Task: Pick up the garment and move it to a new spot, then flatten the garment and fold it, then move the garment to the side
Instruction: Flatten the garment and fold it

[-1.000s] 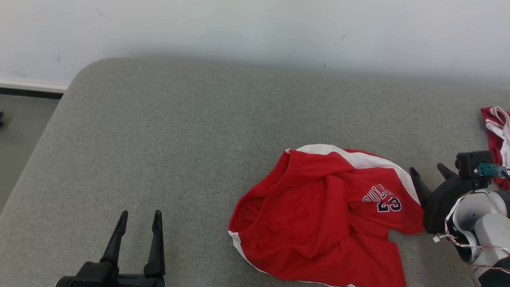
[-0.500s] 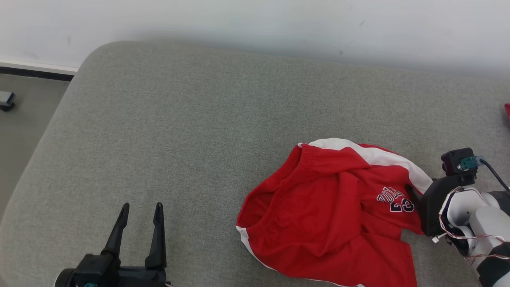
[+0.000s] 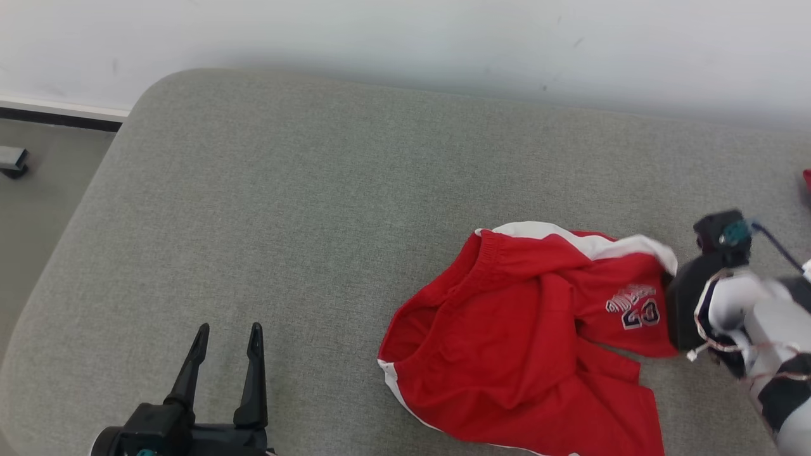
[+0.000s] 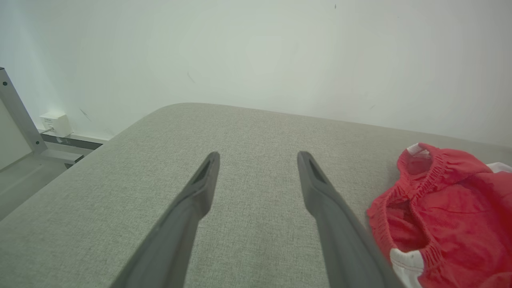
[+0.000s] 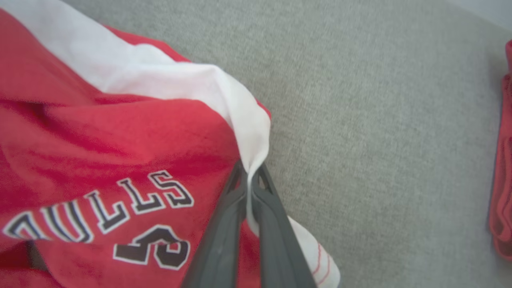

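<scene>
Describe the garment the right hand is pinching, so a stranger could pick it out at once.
Look at the broad grey cushion; on its right half lies a crumpled pair of red shorts. The right hand is shut on their white side stripe. Unlike the other red cloth at the far right edge, they bear dark lettering and the number 23.

Left fingers [image 3: 253, 380] spread wide, pointing forward; right fingers [image 5: 224, 232] pinched together.

A plain, bare room — grey padded bench [image 3: 304, 209] against a white wall [image 3: 380, 31].
</scene>
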Available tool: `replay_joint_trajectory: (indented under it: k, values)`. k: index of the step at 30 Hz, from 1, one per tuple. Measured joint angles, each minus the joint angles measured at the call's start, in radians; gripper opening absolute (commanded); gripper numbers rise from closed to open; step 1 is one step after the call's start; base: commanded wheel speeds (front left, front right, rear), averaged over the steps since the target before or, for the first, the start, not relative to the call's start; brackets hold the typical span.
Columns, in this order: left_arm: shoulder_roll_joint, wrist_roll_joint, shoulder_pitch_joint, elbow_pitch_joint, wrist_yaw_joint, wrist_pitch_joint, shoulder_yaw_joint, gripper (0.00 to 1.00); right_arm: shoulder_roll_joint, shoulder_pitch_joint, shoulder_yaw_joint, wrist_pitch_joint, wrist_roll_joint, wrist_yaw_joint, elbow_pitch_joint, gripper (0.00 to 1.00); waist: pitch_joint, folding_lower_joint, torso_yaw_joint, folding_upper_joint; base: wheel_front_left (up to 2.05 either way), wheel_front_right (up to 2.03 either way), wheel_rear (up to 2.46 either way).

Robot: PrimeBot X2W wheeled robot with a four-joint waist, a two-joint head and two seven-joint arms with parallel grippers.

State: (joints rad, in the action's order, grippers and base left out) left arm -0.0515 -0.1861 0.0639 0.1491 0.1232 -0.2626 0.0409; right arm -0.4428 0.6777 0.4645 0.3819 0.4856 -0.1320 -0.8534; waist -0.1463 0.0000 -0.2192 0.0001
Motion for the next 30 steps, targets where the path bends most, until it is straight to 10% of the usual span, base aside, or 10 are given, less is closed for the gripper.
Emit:
replay_joint_trajectory:
  k: [19, 20, 21, 22, 30]
  values:
    - [0.0, -0.03, 0.026, 0.0, -0.002, 0.0, 0.033, 1.0, 0.018, 0.407, -0.039, -0.292, -0.106, 0.0, -0.152, 0.0, -0.058, 0.0001, -0.059, 0.0, 0.0, 0.0, 0.0]
    - [0.0, -0.033, 0.028, 0.001, -0.004, 0.0, 0.037, 1.0, 0.024, 0.413, -0.039, -0.284, -0.111, 0.0, -0.179, 0.08, -0.062, 0.0001, -0.064, 0.0, 0.0, 0.0, 0.0]
    - [0.0, -0.035, 0.032, 0.002, -0.006, 0.0, 0.042, 1.0, 0.029, 0.413, -0.036, -0.288, -0.118, 0.0, -0.198, 0.4, -0.066, 0.0001, -0.069, 0.0, 0.0, 0.0, 0.0]
    - [0.0, -0.036, 0.035, 0.002, -0.009, 0.0, 0.045, 1.0, 0.035, 0.414, -0.037, -0.305, -0.12, 0.0, -0.212, 1.0, -0.07, 0.0002, -0.073, 0.0001, 0.0, 0.0, 0.0]
    - [0.0, -0.034, 0.037, 0.01, -0.012, 0.0, 0.038, 1.0, 0.062, 0.432, -0.016, -0.426, -0.135, 0.0, -0.265, 1.0, -0.066, 0.0001, -0.072, 0.0, 0.0, 0.0, 0.0]
